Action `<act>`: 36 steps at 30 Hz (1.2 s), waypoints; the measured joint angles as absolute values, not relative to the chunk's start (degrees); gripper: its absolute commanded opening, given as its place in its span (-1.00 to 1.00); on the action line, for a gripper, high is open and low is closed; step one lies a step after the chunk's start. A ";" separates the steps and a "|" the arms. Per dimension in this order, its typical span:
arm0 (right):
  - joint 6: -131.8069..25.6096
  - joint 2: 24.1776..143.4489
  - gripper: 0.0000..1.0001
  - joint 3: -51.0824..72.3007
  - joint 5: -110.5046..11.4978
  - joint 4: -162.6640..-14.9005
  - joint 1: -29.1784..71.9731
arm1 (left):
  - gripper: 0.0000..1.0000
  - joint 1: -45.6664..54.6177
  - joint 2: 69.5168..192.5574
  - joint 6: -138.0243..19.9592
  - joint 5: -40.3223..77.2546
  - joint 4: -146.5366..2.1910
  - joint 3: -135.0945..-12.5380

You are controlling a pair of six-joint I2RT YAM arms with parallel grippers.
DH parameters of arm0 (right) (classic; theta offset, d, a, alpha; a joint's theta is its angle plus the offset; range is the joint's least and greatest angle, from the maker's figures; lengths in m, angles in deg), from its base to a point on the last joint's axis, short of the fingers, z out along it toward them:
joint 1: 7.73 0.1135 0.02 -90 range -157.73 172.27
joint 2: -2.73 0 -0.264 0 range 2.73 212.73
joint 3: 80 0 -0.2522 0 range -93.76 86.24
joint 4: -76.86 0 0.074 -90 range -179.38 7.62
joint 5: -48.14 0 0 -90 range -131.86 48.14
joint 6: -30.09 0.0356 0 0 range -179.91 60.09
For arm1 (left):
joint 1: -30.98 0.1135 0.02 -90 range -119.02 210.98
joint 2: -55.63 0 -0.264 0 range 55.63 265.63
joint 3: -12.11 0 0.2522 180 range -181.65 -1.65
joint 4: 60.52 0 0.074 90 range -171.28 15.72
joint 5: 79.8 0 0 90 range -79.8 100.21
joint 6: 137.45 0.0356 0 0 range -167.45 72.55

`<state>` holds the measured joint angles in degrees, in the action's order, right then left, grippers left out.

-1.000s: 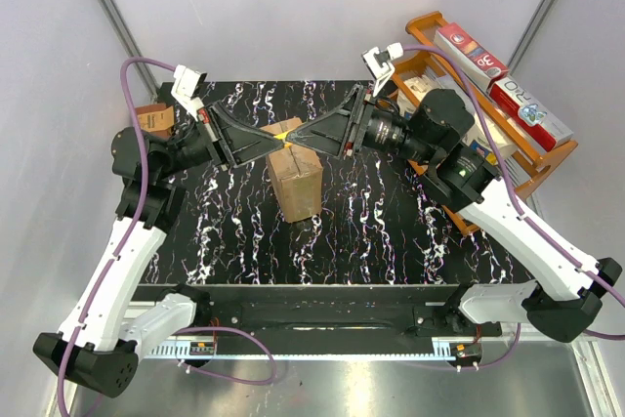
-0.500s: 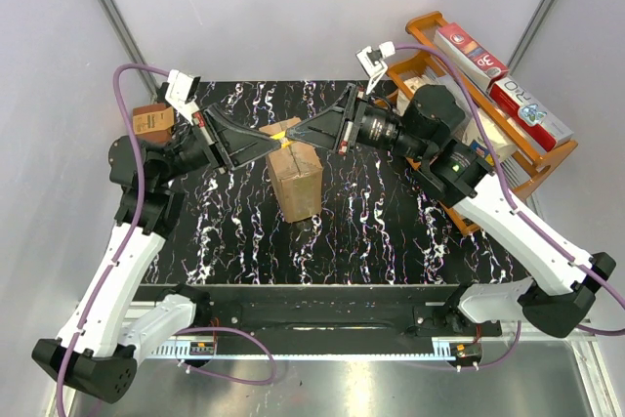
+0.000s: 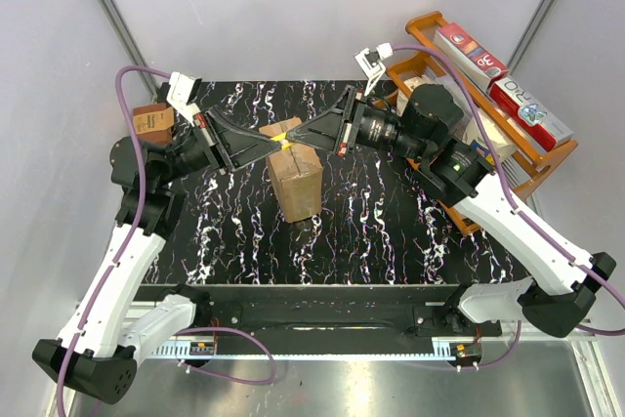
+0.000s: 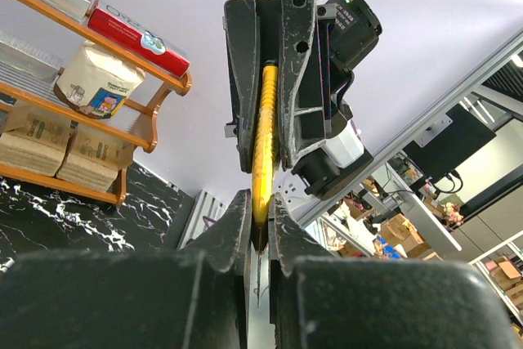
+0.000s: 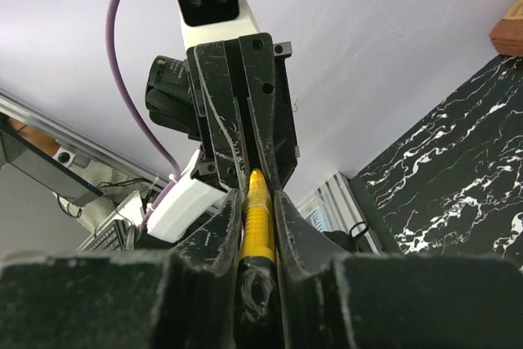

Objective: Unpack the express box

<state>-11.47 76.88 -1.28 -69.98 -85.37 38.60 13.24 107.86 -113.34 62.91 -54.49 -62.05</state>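
Box (image 3: 298, 185) sits central on the table (image 3: 391, 231), under left gripper (image 3: 273, 146) and right gripper (image 3: 296, 137), both clamped on one slim yellow tool (image 3: 284, 140); cardboard looks light, stiff, crushable, so best held by side walls.

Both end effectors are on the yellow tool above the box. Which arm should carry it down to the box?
Right, probably. The yellow tool lies lengthwise along the right end effector, while the left end effector pinches only its end. Both hover over the express box.
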 measured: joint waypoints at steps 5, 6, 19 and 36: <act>-11.90 76.88 -1.00 -1.28 -69.92 -84.89 38.57 | -0.20 13.24 107.86 -113.49 62.91 -54.75 -61.92; -11.93 76.88 -1.00 -1.28 -69.89 -84.82 38.57 | 0.13 13.22 107.86 -113.47 62.89 -54.88 -61.92; -17.98 75.85 -1.00 -1.26 -60.41 -73.94 38.77 | 0.91 14.46 108.73 -97.25 53.34 -80.12 -66.62; -35.44 83.29 -1.00 -3.01 -42.42 -66.29 38.79 | 0.91 15.86 120.29 -82.96 26.35 -103.20 -69.79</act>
